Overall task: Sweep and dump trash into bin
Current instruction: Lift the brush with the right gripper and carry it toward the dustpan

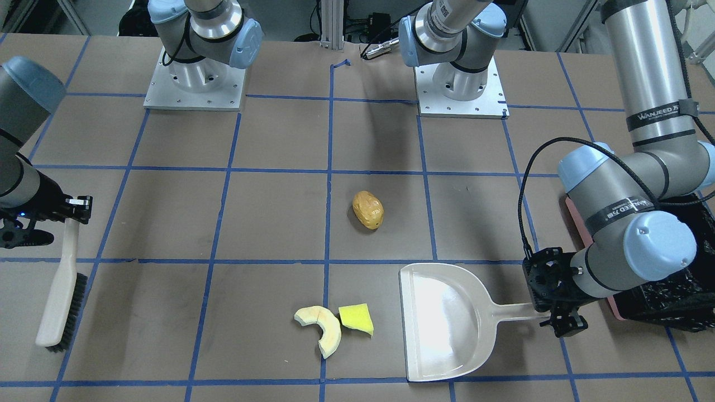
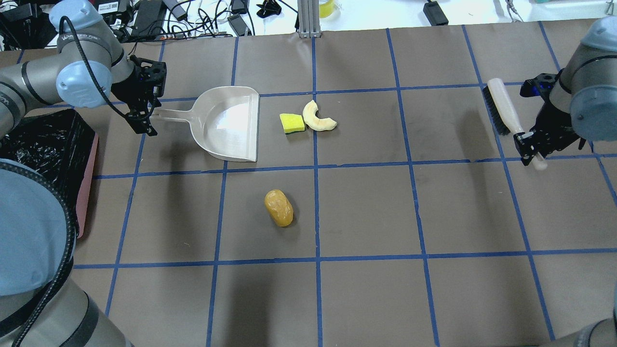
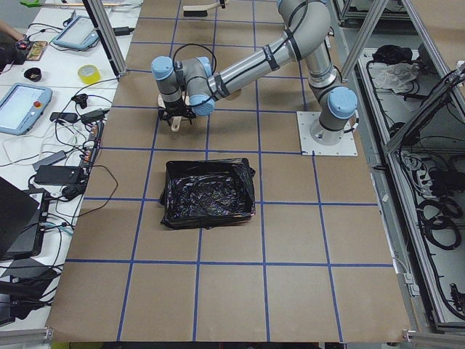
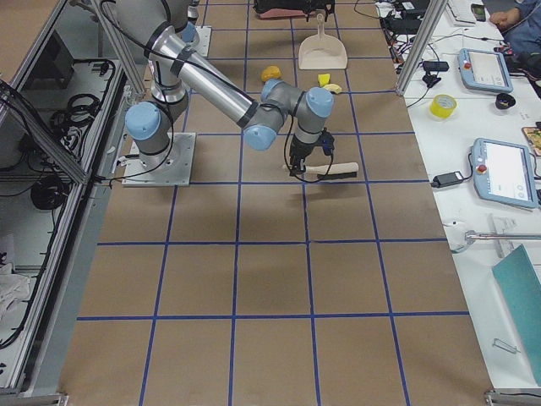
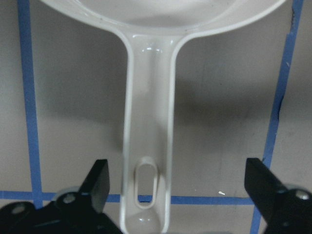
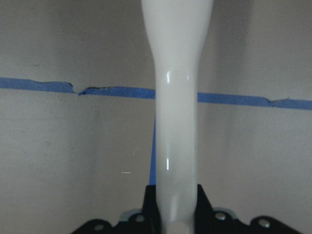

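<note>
Brown paper worktop [image 2: 434, 202]: matte, flat, ruled into squares by blue tape lines [image 2: 316, 217].
Room: a white bench with cables and chargers lies past the far edge; aluminium framing lines the sides.
Left end effector [image 2: 147, 114]: fingers spread wide either side of the dustpan handle, touching nothing.
Right end effector [image 2: 528, 144]: clamped on the brush's smooth white handle.
Dustpan [image 2: 226, 125]: glossy cream plastic, lying flat; its long axis runs from the left end effector toward the trash, mouth facing away from it.
Brush [image 2: 501, 108]: long axis reaches away from the right end effector toward the far edge, black bristles facing the trash.
Wedge chunk [image 2: 292, 123]: yellow-green, just beyond the dustpan mouth, touching the crescent.
Crescent slice [image 2: 317, 118]: pale cream, its hollow facing the right end effector's side.
Potato-like lump [image 2: 278, 207]: tan-orange, dimpled, oval; nearer the robot than both end effectors, its long axis running roughly toward the robot.
Bin [image 3: 207, 193]: pink tub, crinkled glossy black liner, outboard of the left end effector.
</note>
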Motion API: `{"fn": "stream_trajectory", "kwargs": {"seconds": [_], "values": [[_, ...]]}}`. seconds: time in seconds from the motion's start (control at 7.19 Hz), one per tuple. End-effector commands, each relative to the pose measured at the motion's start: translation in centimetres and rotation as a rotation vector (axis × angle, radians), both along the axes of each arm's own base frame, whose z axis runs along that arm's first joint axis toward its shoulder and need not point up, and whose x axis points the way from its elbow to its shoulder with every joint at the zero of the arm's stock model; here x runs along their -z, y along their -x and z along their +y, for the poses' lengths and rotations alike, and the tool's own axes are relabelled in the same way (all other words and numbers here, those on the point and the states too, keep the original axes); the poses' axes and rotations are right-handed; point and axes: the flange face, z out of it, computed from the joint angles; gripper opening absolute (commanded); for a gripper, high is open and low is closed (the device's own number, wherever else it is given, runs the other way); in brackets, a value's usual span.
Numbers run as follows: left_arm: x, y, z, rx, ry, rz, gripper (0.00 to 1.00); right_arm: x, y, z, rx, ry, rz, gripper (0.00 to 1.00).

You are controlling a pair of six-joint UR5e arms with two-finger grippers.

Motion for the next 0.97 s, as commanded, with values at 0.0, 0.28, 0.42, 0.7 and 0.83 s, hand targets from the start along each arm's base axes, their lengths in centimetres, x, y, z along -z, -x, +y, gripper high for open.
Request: {"fn": "stream_trajectory", "kwargs": {"seconds": [0.0,0.28,0.42,0.7,0.83], "values": [[-0.1,0.9,-0.6,-0.016,0.036,0.069,0.91,-2.7,-9.6,-0.4,-0.05,-0.002,0.14,0.0],[0.9,1.5,-0.5,-0.024,0.027,0.089,0.87,-3.1,-19.6,-0.3,-0.041,0.036,0.208,0.0],[1.1,1.5,-0.4,-0.022,0.022,0.088,0.86,-2.3,-24.2,0.3,0.023,0.05,0.228,0.0],[1.1,1.4,-0.4,-0.024,0.024,0.088,0.86,-0.9,-31.1,0.2,0.088,0.077,0.25,0.0],[1.2,1.5,-0.4,-0.019,0.022,0.087,0.86,0.6,-35.0,0.0,0.121,0.08,0.238,0.0]]}}
